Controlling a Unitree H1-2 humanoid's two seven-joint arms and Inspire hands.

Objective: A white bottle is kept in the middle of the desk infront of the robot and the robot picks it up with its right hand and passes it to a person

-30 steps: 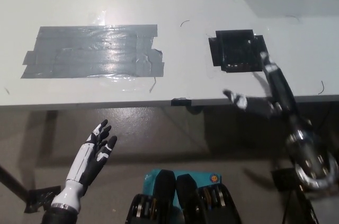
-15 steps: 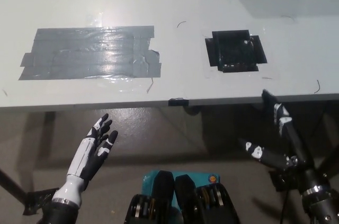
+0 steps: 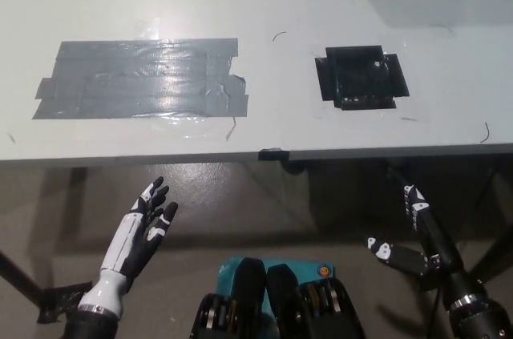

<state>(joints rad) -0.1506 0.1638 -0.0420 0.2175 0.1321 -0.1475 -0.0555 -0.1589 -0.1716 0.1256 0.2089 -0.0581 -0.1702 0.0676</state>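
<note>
Right hand (image 3: 417, 239) is below the desk's near edge at lower right, over the floor, fingers spread apart and holding nothing; one finger points up toward the desk edge, another sticks out to the left. Left hand (image 3: 144, 231) rests at lower left, also below the desk edge, fingers loosely extended and apart, nothing in it. White bottle: not visible anywhere in the head view, so can't say where it is. Desk (image 3: 272, 2) top is pale grey; a wide patch of overlapping grey tape strips (image 3: 140, 78) sits on its left half, shiny with glare in the middle. A smaller square patch of black tape (image 3: 361, 74) sits on the right half, well apart from the grey patch. A few thin dark curved marks are scattered on the surface, too small to tell what they are. A small dark tab (image 3: 272, 152) sits on the desk's front edge between the two patches
</note>
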